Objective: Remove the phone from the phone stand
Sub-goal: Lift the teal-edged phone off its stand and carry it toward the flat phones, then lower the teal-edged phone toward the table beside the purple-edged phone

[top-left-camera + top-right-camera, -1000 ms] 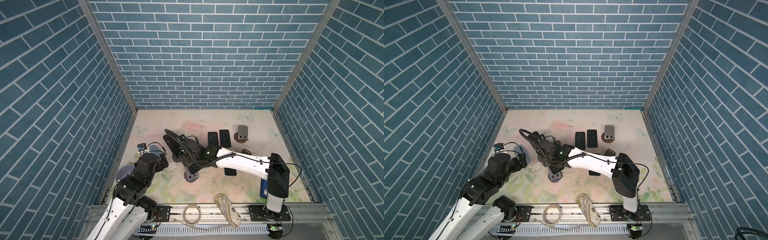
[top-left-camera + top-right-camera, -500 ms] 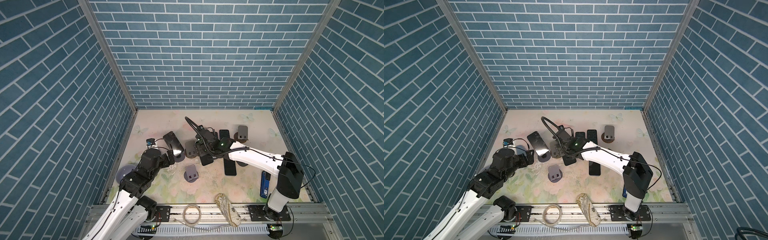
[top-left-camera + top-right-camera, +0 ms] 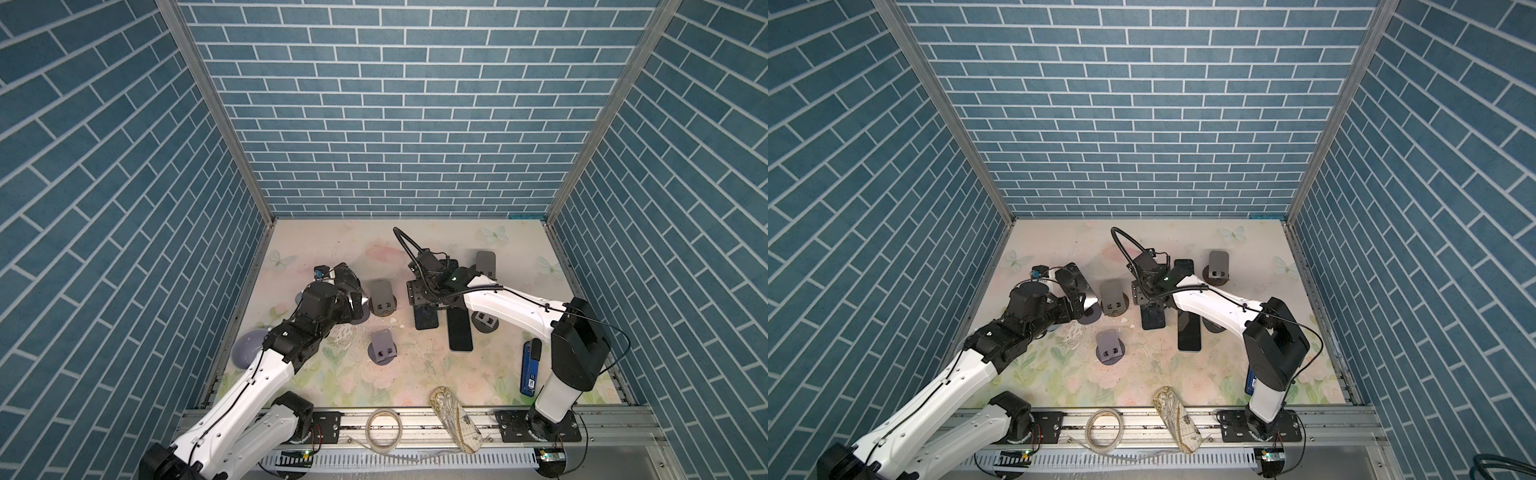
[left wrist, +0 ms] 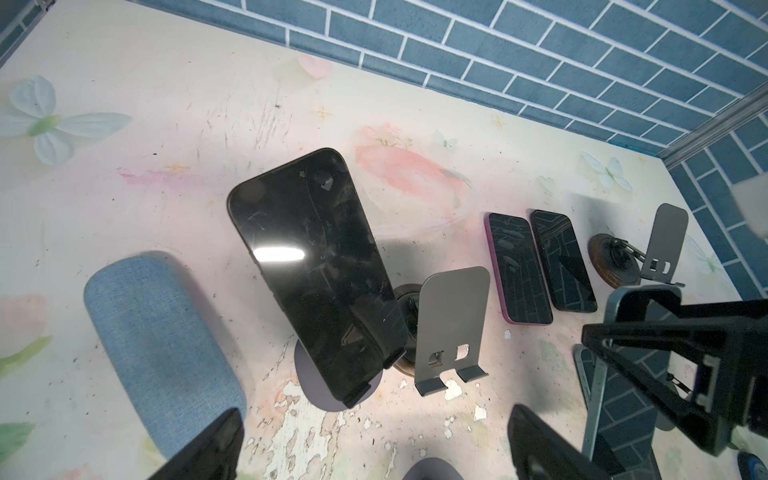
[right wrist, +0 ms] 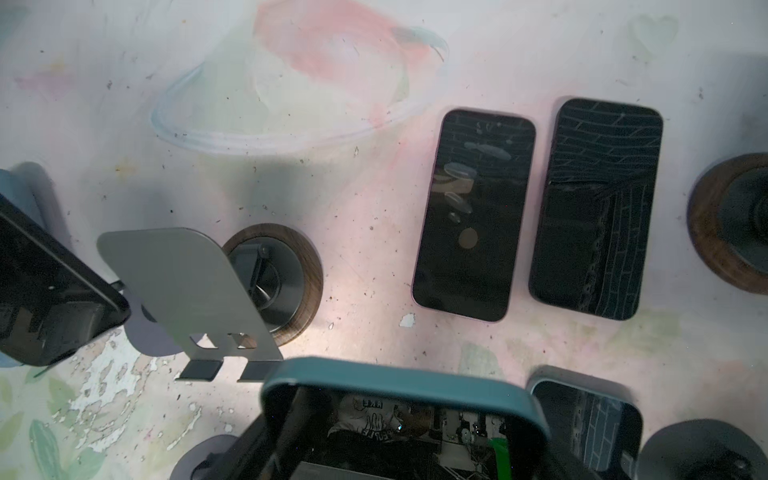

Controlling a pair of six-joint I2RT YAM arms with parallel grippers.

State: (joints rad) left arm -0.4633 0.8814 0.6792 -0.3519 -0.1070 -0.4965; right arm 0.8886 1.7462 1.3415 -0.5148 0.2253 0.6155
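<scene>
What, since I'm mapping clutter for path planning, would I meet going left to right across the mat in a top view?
Rounded fabric case → propped-up phone → empty grey stand beside it → teal-edged phone in the right gripper → long dark phone lying flat → blue rectangular device.

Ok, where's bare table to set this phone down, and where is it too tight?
Two bare patches: the table strip along the back wall, behind the propped phone; and the near middle, between the front stand and the pouch. Crowded: around the right gripper, where flat phones and stands sit close together.
</scene>
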